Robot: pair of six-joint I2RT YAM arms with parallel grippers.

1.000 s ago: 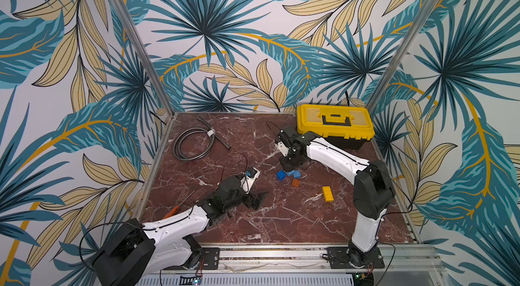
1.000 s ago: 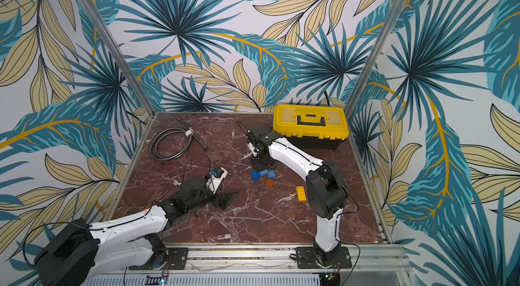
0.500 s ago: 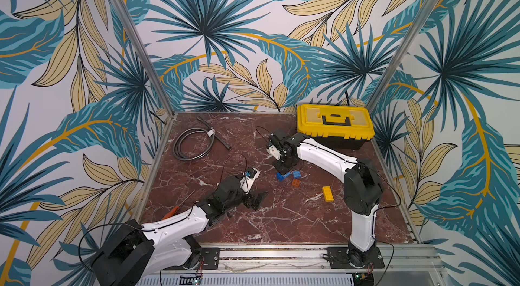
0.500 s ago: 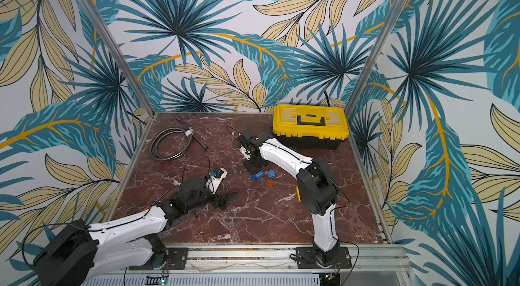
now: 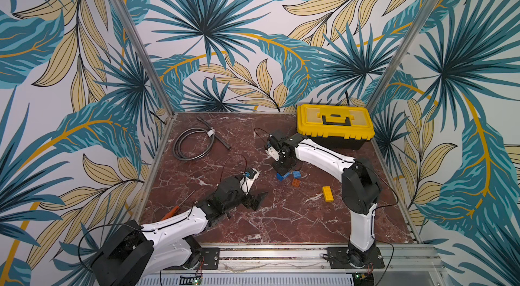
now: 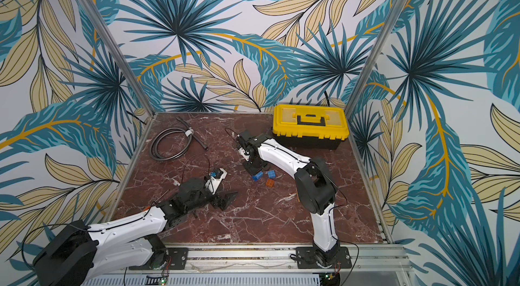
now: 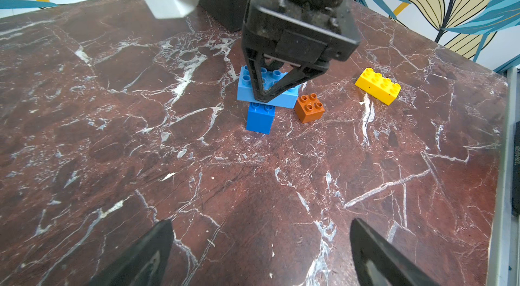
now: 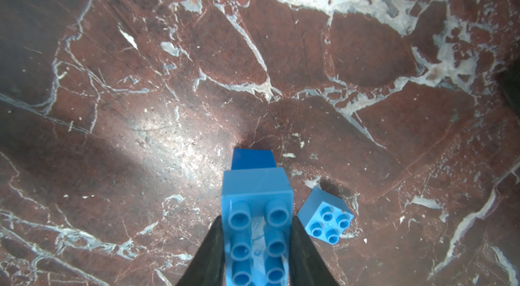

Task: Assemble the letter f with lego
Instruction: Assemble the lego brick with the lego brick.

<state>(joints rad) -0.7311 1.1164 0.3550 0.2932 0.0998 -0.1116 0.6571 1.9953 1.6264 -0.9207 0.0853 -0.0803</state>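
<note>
Right claw (image 7: 264,96): I am clamping the long blue brick (image 8: 256,189) across its narrow width, one finger pressing on each long side; the jaws are standing only as far apart as the brick is wide; in the right wrist view this is filling the lower middle of the frame.

The brick is hanging flat, studs up, with its far end over a dark blue square brick (image 7: 260,118) that is standing on the desk (image 7: 112,102); at centre frame in the left wrist view the long one is lying across the top of the square one, whose front studs are showing below its edge; whether the two are pressed together I cannot tell.

A light blue square brick (image 8: 326,220) is lying just beside the held one, lower right of centre in the right wrist view, studs up, turned at an angle.

In the left wrist view the orange brick (image 7: 309,107) is sitting just right of the stack; the yellow brick (image 7: 377,89) is lying further right, well apart.

Left claw (image 7: 261,256): I am holding it wide open with nothing in it; its dark fingers (image 7: 146,259) are showing along the bottom edge of that frame.

In a top view the toolbox (image 5: 334,124) is sitting at the desk's upper right, a coiled hose (image 5: 194,144) at its upper left.
</note>
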